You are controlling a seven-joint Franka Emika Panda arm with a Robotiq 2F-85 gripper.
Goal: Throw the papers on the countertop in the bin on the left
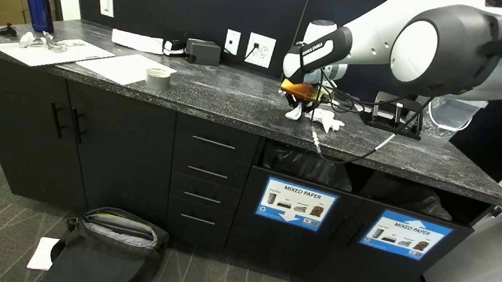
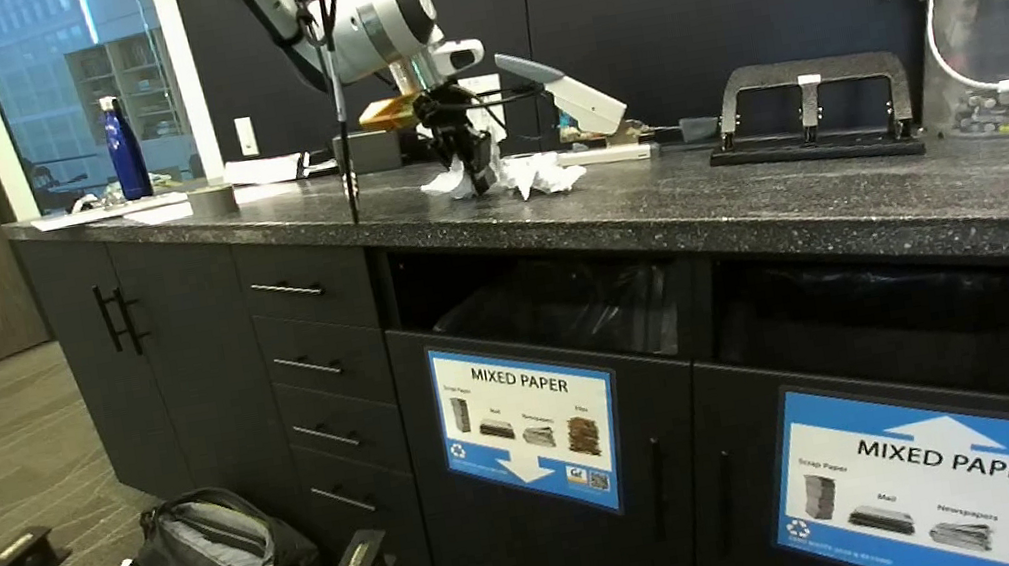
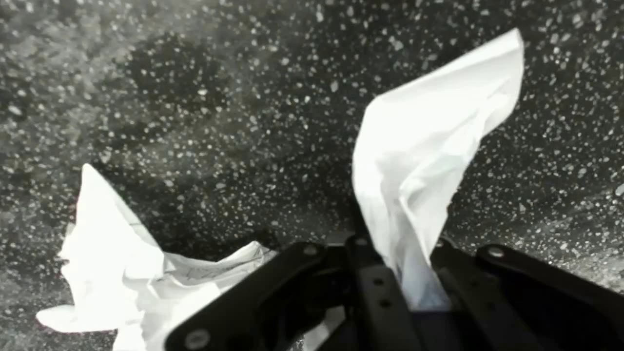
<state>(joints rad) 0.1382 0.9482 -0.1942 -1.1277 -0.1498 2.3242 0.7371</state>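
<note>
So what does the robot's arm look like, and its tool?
It's a smooth white arm with a rounded dark grey joint and a black patch lettered "EMIKA". A thin black-and-white cable loops beneath it. The black, two-fingered tool has round bolt heads.

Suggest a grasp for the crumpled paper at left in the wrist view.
I'd pinch the crumpled paper at its middle folds, straight down from above: in an exterior view they rise off the countertop, while its edges look thin. The tool holds another paper, so that likely goes first.
</note>
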